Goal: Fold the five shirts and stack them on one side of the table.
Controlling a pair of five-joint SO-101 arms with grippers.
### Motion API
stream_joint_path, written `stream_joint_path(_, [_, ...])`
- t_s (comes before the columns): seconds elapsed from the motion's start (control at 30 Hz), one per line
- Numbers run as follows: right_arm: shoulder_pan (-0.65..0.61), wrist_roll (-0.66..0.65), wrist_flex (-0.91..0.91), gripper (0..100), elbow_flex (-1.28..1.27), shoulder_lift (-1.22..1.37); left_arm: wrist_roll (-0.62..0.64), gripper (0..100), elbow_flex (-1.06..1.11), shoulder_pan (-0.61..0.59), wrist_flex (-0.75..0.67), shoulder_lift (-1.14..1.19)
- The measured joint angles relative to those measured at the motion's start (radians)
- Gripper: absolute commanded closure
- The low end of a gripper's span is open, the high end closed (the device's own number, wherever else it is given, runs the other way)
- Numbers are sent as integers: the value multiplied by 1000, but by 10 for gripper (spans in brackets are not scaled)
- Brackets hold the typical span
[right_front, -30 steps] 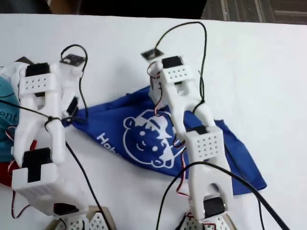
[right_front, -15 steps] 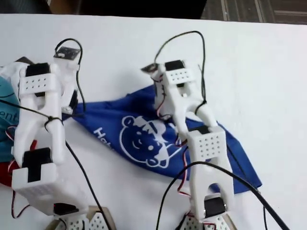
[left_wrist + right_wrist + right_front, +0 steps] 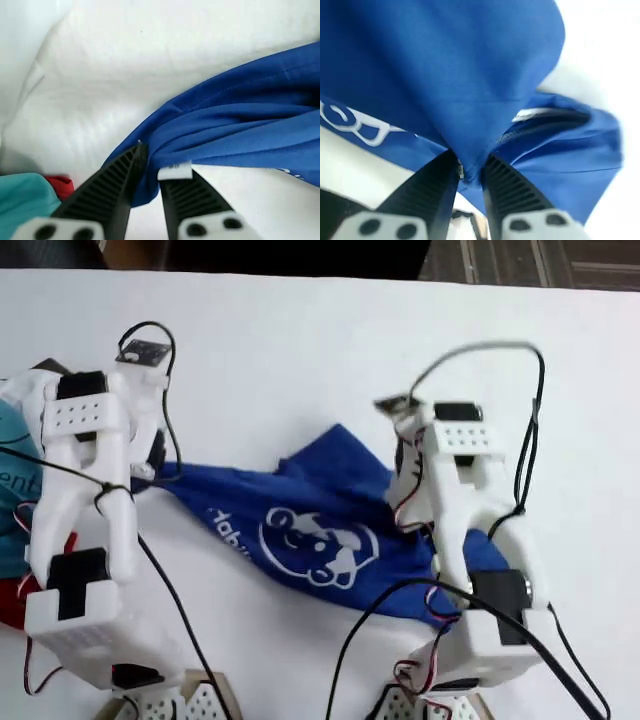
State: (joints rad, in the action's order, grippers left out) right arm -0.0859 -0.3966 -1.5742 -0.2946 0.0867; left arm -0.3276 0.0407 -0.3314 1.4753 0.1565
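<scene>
**Right arm swung wide, blue shirt pulled out long**

Across the white table the blue shirt lay stretched into a long band, its printed face upward. That was new. A second earlier the cloth had sat broader, with its right corner trailing farther toward my bases. My right arm did the work. It had stood over the shirt's middle, and in that second it swept out to the shirt's right end, taking the fabric along. A peak of cloth rose on the shirt's far edge as it went.

My left arm barely stirred at the shirt's left tip. My left gripper stayed clamped on a bunched fold there, beside the small white label. My right gripper was closed on a pinch of blue at the shirt's right end, the cloth hanging in a tent above its jaws.

Beyond the shirt's left tip sat a teal shirt and a scrap of a red one. I couldn't tell whether either was folded.

I took this as spreading, not folding. The shirt was drawn long but still creased and twisted at both ends. It needed laying flat before the first fold, so the stack was a long way off.
</scene>
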Motion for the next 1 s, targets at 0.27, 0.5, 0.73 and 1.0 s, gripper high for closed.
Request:
stream_joint_path(0.27, [3,-34,0,978,109,-218,0,976,0,0,0,0])
stream_joint_path(0.5, [-55,-43,89,843,287,-196,0,976,0,-2,0,0])
stream_joint_path(0.73, [-95,34,25,774,454,11,3,976,0,-3,0,0])
stream_joint_path(1.0, [-130,54,69,833,669,100,3,976,0,-3,0,0])
